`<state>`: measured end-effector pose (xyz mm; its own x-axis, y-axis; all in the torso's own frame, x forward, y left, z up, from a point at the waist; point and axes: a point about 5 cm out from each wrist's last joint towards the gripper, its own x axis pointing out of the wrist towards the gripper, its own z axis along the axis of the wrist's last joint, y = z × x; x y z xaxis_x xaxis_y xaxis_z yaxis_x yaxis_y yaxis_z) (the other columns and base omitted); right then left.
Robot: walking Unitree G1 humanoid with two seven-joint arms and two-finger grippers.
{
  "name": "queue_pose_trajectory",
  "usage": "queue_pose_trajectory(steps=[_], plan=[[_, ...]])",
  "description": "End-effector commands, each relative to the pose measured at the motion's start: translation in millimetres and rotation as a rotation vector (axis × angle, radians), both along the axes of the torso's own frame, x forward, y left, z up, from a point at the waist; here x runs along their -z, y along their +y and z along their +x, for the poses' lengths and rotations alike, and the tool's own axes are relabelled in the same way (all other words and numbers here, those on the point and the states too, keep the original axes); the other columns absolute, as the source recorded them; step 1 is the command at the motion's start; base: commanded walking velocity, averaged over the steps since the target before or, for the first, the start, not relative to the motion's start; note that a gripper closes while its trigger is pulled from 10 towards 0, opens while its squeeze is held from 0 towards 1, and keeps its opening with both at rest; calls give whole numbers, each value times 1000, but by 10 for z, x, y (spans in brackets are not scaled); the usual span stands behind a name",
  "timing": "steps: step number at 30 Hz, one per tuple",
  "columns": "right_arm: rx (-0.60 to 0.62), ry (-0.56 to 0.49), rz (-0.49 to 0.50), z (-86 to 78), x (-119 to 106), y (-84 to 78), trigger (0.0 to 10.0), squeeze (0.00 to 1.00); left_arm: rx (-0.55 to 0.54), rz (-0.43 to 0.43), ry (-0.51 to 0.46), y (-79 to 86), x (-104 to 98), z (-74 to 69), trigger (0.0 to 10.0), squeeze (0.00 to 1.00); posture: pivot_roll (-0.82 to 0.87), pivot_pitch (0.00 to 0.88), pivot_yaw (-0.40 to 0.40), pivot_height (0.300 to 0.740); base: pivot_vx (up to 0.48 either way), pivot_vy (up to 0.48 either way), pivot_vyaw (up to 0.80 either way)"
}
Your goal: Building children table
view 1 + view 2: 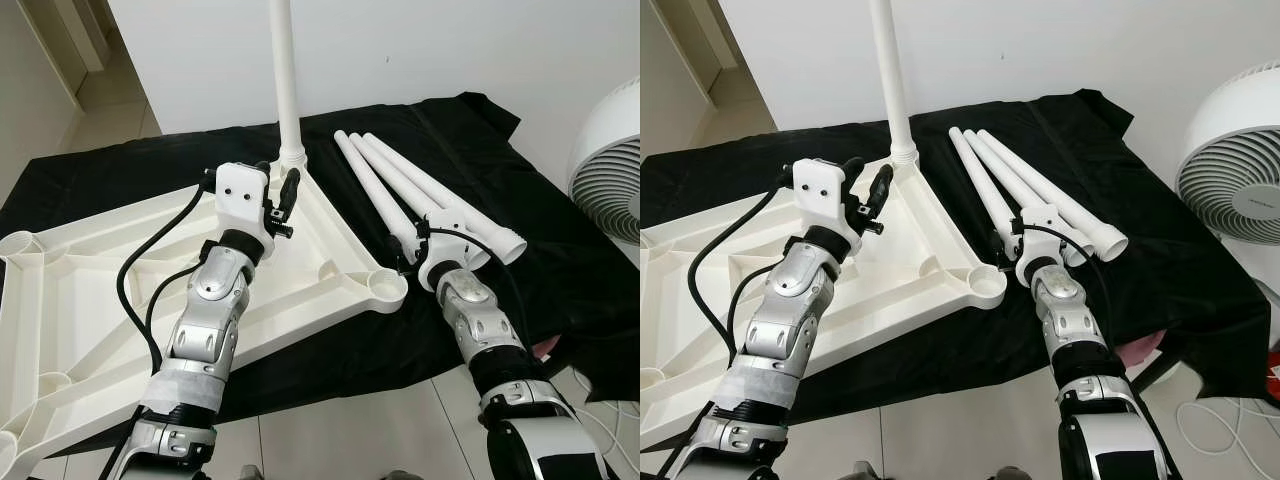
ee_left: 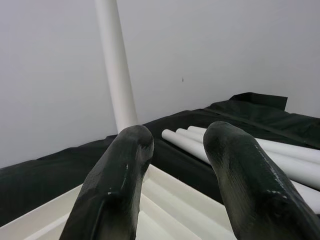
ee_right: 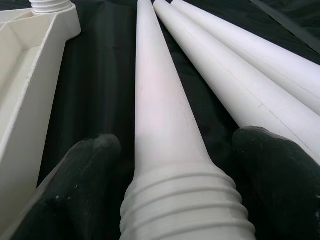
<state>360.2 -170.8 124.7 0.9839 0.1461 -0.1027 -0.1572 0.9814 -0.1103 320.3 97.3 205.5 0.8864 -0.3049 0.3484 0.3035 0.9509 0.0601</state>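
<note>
Tabletop (image 1: 90, 300) with one leg (image 1: 288, 80) upright, right gripper (image 3: 170, 165) jaws spread astride loose leg (image 3: 155, 110), left gripper (image 2: 172, 150) jaws spread.

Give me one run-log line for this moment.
installed leg: upright in tabletop corner | left gripper: open near its base | right gripper: open around a loose leg | three loose on cloth

The silver left arm reaches forward, and its left gripper (image 2: 172, 150) has its two black fingers apart. The silver right arm reaches forward too, right gripper (image 3: 177, 160) fingers spread wide.
</note>
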Motion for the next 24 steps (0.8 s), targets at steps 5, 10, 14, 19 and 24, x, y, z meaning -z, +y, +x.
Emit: queue_pose_trajectory(steps=[5,10,14,19,24], plan=[[-49,80,17,-50,159,26,10000,0,1,30,4,-2,5,-19,10000,0,-100,0,79,740,0,0,0],[-81,91,31,-69,137,34,10000,0,5,27,-1,-18,-9,-22,10000,0,-104,3,77,740,0,0,0],[-95,93,49,-72,100,19,10000,0,7,25,-3,-25,-20,-17,10000,0,-104,3,77,740,0,0,0],[-75,120,89,-69,58,-33,10000,0,13,25,-8,-39,-35,-12,10000,0,-110,7,80,740,0,0,0],[-63,144,119,-72,-2,-56,10000,0,18,18,-7,-47,-41,-13,10000,0,-113,8,82,740,0,0,0]])
